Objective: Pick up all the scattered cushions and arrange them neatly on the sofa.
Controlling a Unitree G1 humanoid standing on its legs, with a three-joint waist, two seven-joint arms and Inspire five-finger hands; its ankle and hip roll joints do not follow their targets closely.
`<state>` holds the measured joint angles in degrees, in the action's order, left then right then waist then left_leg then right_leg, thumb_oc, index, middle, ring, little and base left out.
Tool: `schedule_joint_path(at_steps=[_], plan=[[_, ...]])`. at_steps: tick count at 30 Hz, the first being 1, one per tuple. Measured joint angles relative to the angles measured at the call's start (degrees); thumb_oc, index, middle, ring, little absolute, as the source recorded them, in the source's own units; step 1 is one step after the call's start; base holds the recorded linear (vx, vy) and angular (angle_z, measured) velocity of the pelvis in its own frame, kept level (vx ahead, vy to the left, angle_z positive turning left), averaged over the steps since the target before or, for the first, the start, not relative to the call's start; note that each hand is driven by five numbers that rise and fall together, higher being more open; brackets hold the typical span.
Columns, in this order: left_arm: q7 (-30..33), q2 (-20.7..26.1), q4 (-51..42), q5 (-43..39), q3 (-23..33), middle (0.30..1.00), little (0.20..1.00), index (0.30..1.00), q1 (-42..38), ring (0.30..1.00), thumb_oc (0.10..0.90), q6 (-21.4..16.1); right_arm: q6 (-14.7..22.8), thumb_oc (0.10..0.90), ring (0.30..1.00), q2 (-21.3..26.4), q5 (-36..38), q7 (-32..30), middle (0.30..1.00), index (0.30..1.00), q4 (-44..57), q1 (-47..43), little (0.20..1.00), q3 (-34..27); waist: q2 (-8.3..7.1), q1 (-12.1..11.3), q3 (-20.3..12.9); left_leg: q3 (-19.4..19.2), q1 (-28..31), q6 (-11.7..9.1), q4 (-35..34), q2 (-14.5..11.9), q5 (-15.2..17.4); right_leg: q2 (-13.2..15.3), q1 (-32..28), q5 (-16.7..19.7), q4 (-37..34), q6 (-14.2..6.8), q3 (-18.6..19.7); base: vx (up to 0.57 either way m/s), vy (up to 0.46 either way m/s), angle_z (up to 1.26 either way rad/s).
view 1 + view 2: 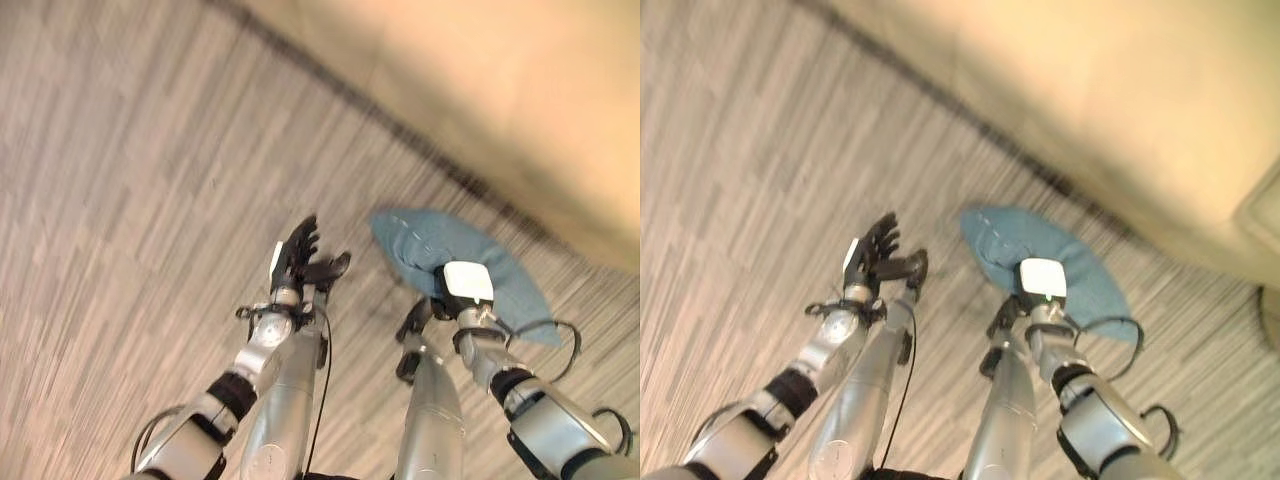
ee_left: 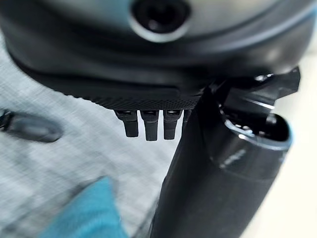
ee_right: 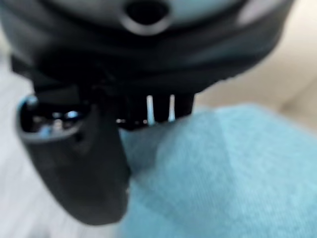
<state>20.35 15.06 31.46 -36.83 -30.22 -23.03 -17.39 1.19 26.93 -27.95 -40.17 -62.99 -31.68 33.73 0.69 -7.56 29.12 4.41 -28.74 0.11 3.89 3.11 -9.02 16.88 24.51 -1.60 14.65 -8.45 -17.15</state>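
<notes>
Left eye view: blue cushion [image 1: 440, 262] on grey striped carpet [image 1: 120, 200] beside sofa [image 1: 500, 90].

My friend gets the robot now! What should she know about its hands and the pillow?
Left hand: open, holding nothing, above the floor.
Right hand: at the blue cushion; its fingers are closing on it.
The cushion lies on the carpet beside the beige sofa.
Not done yet: no cushion on the sofa in view.
Left: grip the cushion, lift it, set it on the sofa.
</notes>
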Motion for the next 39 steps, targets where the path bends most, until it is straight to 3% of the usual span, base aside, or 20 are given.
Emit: schedule_joint_path(at_steps=[4,5,6,8,9,12,14,18,21,23,25,28,29,31,33,35,38,39], plan=[[-0.1,3.0,-4.8,-0.2,8.4,0.900,0.900,0.900,6.3,0.900,0.800,-1.1,3.4,0.400,0.300,4.1,10.0,4.2,0.300,0.300,24.0,12.3,0.300,-5.2,-1.96,0.8,-2.1,0.9,5.5,0.2,-1.4,-0.6,0.2,-1.7,-8.1,1.9,-6.1,0.1,-1.7,0.20,-0.018,0.03],[-0.6,5.1,-7.5,-1.4,11.3,0.900,0.900,0.900,8.8,0.900,0.800,-0.9,-0.4,0.400,0.300,6.7,20.8,12.5,0.300,0.300,37.2,12.8,0.300,-4.3,-3.27,1.5,-1.3,0.8,8.4,-0.2,-1.8,-1.0,0.9,-2.0,-11.9,2.3,-8.4,0.3,-3.4,0.16,0.031,-0.24],[-2.4,6.3,-7.5,-1.2,13.6,0.900,0.900,0.900,9.5,0.900,0.800,-0.4,-1.8,0.400,0.300,9.0,27.4,18.6,0.300,0.300,48.1,14.4,0.300,-2.7,-4.39,1.7,-2.6,0.3,9.3,-0.4,-2.1,-1.6,1.1,-2.8,-13.1,3.8,-10.8,0.3,-2.9,0.23,0.030,-0.20],[-3.9,6.7,-5.6,-0.3,17.6,0.900,0.900,0.900,9.8,0.900,0.800,1.4,0.5,0.400,0.300,7.1,37.5,27.2,0.300,0.300,56.9,14.9,0.300,-3.9,-6.53,0.8,-6.5,-0.2,11.5,-0.8,-3.3,-2.5,1.3,-4.2,-16.0,4.7,-14.1,0.6,-2.9,0.20,0.026,-0.14],[-3.8,6.5,-4.1,0.4,18.1,0.900,0.900,0.900,9.5,0.900,0.800,1.8,1.9,0.400,0.300,5.0,39.5,29.7,0.300,0.300,59.0,14.7,0.300,-3.6,-7.43,0.6,-8.2,-0.4,12.4,-1.1,-3.3,-2.4,1.6,-4.4,-17.3,4.9,-15.1,0.8,-2.9,0.16,0.037,-0.14],[-3.8,5.3,-3.2,4.1,19.1,0.900,0.900,0.900,9.4,0.900,0.800,3.7,-0.1,0.400,0.300,3.3,42.0,34.7,0.300,0.300,61.7,10.7,0.300,-1.9,-8.60,0.5,-11.3,-0.7,15.7,-1.3,-4.6,-2.4,1.9,-4.5,-20.8,5.4,-17.2,1.0,-3.1,0.12,0.026,-0.04],[-2.2,4.6,-3.6,8.3,20.5,0.900,0.900,0.900,9.6,0.900,0.800,3.5,-3.7,0.400,0.300,2.8,42.3,35.5,0.300,0.300,62.1,7.5,0.300,-0.3,-8.90,-0.2,-12.3,-0.9,19.2,-1.3,-6.2,-2.2,2.0,-4.5,-24.0,5.6,-18.5,1.0,-3.0,0.16,0.045,0.00],[2.6,7.8,-3.0,17.1,25.2,0.900,0.900,0.900,9.8,0.900,0.800,3.6,-6.8,0.400,0.300,4.1,45.1,36.0,0.300,0.300,66.1,2.9,0.300,4.3,-9.29,-1.1,-15.3,-2.0,22.7,-1.3,-8.2,-2.4,1.9,-4.6,-26.2,5.6,-19.0,1.0,-2.5,0.07,0.013,-0.11],[7.0,8.7,0.4,17.4,30.4,0.900,0.900,0.900,8.7,0.900,0.800,3.9,-7.2,0.400,0.300,5.6,49.0,35.4,0.300,0.300,72.2,0.6,0.300,5.4,-10.81,-0.5,-17.1,-3.0,24.5,-1.3,-8.9,-2.5,2.0,-4.6,-27.2,5.6,-19.1,1.0,-1.4,0.02,0.002,-0.19],[12.3,10.0,5.8,17.1,35.6,0.900,0.900,0.900,7.6,0.900,0.800,5.0,-7.2,0.400,0.300,6.8,51.9,34.4,0.300,0.300,76.7,-0.7,0.300,6.0,-12.65,0.8,-18.9,-4.2,25.5,-1.9,-8.9,-2.9,2.5,-4.8,-27.6,5.6,-19.3,1.0,-0.7,-0.03,-0.014,-0.28],[15.7,11.2,9.8,16.3,38.0,0.900,0.900,0.900,6.7,0.900,0.800,6.1,-7.2,0.400,0.300,7.9,53.9,33.6,0.300,0.300,79.8,-2.3,0.300,7.1,-13.26,1.8,-19.3,-4.8,25.7,-2.0,-8.9,-3.3,2.6,-5.2,-27.4,5.6,-19.3,1.1,0.2,-0.07,-0.009,-0.23],[15.7,10.7,19.2,7.9,42.0,0.900,0.900,0.900,6.2,0.900,0.800,8.0,-7.2,0.400,0.300,9.6,56.6,33.7,0.300,0.300,82.8,-3.9,0.300,10.8,-12.60,2.5,-20.6,-5.7,25.4,-2.2,-8.9,-3.6,2.7,-5.7,-26.6,5.8,-19.3,1.3,1.0,-0.06,0.018,-0.19],[13.2,10.1,26.8,1.0,42.8,0.900,0.900,0.900,5.9,0.900,0.800,8.2,-7.2,0.400,0.300,9.6,58.3,33.7,0.300,0.300,83.1,-3.9,0.300,13.2,-11.92,2.9,-21.6,-5.7,25.4,-2.4,-8.9,-3.6,2.9,-5.8,-26.4,6.0,-19.3,1.3,1.5,-0.03,0.013,-0.12],[8.3,6.4,31.0,-14.2,46.7,0.900,0.900,0.900,7.8,0.900,0.800,10.7,-7.8,0.400,0.300,10.7,60.7,33.8,0.300,0.300,84.7,-3.9,0.300,16.2,-11.15,3.4,-22.4,-5.9,25.4,-2.4,-8.9,-3.9,2.9,-5.9,-26.3,6.2,-19.4,1.3,1.6,-0.04,-0.005,-0.05],[2.0,2.3,25.7,-26.2,48.4,0.900,0.900,0.900,13.1,0.900,0.800,12.4,-7.9,0.400,0.300,11.2,63.2,34.0,0.300,0.300,84.6,-2.7,0.300,16.6,-11.28,3.2,-22.4,-5.7,24.8,-2.5,-8.9,-4.0,2.8,-6.3,-26.0,6.2,-19.5,1.3,1.6,-0.08,-0.022,0.07],[-5.1,-2.2,21.1,-33.2,48.1,0.900,0.900,0.900,16.0,0.900,0.800,13.6,-7.9,0.400,0.300,10.4,64.5,34.7,0.300,0.300,83.8,1.0,0.300,14.3,-11.70,2.8,-22.7,-5.0,23.4,-3.0,-8.9,-4.4,2.6,-6.7,-25.0,6.2,-19.5,1.3,1.4,-0.10,-0.072,0.19],[-14.6,-3.6,15.5,-39.6,42.1,0.900,0.900,0.900,17.0,0.900,0.800,16.4,-8.1,0.400,0.300,9.6,64.5,38.4,0.300,0.300,83.2,4.9,0.300,8.7,-11.75,2.7,-22.7,-4.1,21.4,-3.7,-8.9,-4.9,1.8,-7.4,-23.3,6.5,-19.3,1.7,1.1,-0.03,-0.030,0.09],[-18.4,-3.9,11.4,-40.9,40.3,0.738,0.738,0.738,18.8,0.738,0.692,17.5,-8.1,0.400,0.300,9.1,64.5,40.4,0.300,0.300,83.2,6.6,0.300,5.6,-11.87,3.2,-22.7,-4.1,21.5,-3.8,-8.9,-5.2,1.7,-7.6,-23.4,6.5,-19.3,1.8,1.2,-0.01,-0.006,-0.06]])
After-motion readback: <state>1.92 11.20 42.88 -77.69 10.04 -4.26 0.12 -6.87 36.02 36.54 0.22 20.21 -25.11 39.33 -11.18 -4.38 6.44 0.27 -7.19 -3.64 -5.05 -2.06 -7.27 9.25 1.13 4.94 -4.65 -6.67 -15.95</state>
